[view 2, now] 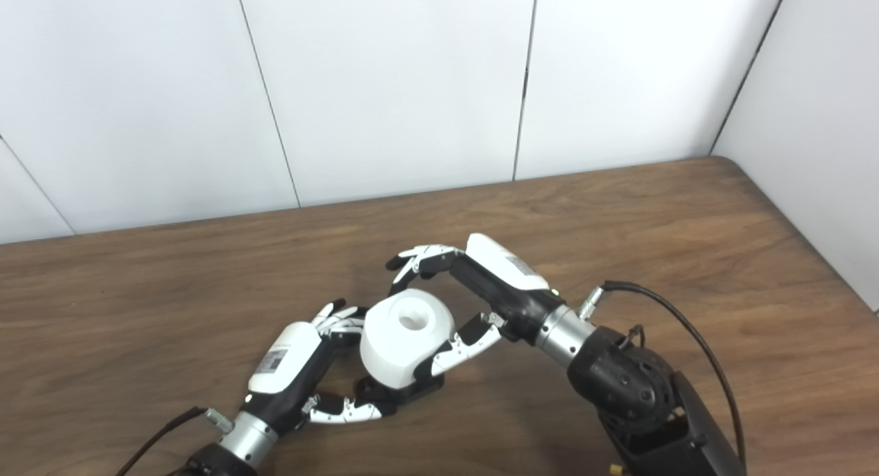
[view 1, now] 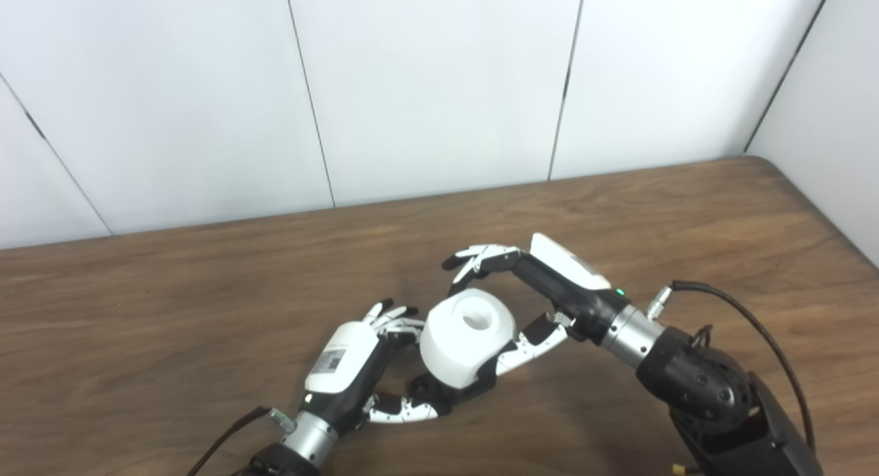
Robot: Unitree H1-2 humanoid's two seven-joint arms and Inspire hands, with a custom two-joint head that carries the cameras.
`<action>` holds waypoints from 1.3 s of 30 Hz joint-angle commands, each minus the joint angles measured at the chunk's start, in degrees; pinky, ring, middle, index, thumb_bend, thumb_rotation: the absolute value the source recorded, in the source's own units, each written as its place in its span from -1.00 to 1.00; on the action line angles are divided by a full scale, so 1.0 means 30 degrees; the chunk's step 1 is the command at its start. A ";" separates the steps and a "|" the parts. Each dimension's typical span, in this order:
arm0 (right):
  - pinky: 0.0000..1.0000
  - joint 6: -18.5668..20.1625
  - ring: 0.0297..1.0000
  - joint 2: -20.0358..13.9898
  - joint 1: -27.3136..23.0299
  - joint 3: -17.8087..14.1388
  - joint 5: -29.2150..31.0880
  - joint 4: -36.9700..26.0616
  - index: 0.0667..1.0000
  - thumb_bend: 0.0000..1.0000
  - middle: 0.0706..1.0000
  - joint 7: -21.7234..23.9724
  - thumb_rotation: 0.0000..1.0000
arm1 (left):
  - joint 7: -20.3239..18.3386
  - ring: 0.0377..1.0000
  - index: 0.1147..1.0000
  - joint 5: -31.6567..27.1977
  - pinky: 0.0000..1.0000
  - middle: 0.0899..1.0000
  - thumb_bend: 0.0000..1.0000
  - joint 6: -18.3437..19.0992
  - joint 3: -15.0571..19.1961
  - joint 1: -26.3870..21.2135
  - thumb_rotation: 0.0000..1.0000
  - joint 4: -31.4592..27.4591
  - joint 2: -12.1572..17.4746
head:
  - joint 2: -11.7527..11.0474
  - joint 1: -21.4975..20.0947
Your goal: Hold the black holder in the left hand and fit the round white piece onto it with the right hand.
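Sitting on black holder point(view 1: 450, 393): round white piece point(view 1: 467, 338), central hole.

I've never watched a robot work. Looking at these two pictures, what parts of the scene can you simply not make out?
- Black holder: mostly hidden in both views under the round white piece; only its lower edge shows.
- Whether the piece is fully seated: the joint is covered by the piece and the fingers.
- Left hand: its fingers behind the piece are hidden; the arm is cut off by the bottom edge.
- Right hand: contact of its far fingers with the piece is unclear.
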 commanded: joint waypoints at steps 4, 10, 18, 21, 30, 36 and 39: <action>0.50 -0.0918 0.72 -0.0225 -0.0228 -0.0168 0.0405 -0.0060 -0.08 0.03 0.58 -0.0203 -0.69 | -0.0218 0.78 -0.17 -0.0129 1.00 0.47 0.04 0.0207 -0.0045 0.0101 -0.85 -0.0428 -0.0005 | 0.0097 -0.0047; 0.53 -0.0752 0.73 -0.0162 -0.0072 -0.0113 0.0442 -0.0014 -0.08 0.03 0.60 -0.0112 -0.69 | -0.0235 0.79 -0.17 -0.0137 1.00 0.47 0.05 0.0251 -0.0060 0.0077 -0.85 -0.0541 0.0011 | 0.0110 0.0055; 0.55 -0.0789 0.74 -0.0120 0.0049 0.0088 0.0212 0.0067 -0.08 0.03 0.60 -0.0132 -0.68 | -0.0094 0.79 -0.17 0.0037 1.00 0.47 0.05 0.0333 -0.0076 0.0054 -0.86 -0.0529 0.0002 | 0.0205 0.0052; 0.53 -0.0787 0.73 -0.0107 0.0082 0.0162 0.0254 0.0051 -0.08 0.03 0.60 -0.0068 -0.68 | -0.0049 0.78 -0.17 0.0047 1.00 0.46 0.05 0.0312 -0.0074 0.0006 -0.86 -0.0485 -0.0005 | 0.0236 0.0037; 0.49 -0.1324 0.73 -0.0244 0.0170 0.0442 -0.0064 0.0066 -0.08 0.03 0.58 -0.0029 -0.68 | -0.0129 0.78 -0.17 0.0047 1.00 0.47 0.05 0.0333 -0.0152 -0.0038 -0.86 -0.0538 -0.0050 | 0.0241 0.0023; 0.49 -0.1581 0.73 -0.0417 -0.0046 0.0520 -0.0157 0.0181 -0.08 0.03 0.57 0.0126 -0.68 | -0.0184 0.79 -0.17 0.0052 1.00 0.47 0.05 0.0532 -0.0272 0.0051 -0.85 -0.0672 -0.0183 | 0.0229 0.0032; 0.49 -0.1664 0.74 -0.0541 -0.0277 0.0636 -0.0310 0.0196 -0.08 0.03 0.57 0.0260 -0.68 | -0.0174 0.79 -0.17 0.0136 1.00 0.47 0.05 0.0676 -0.0359 0.0051 -0.85 -0.0719 -0.0194 | 0.0229 0.0023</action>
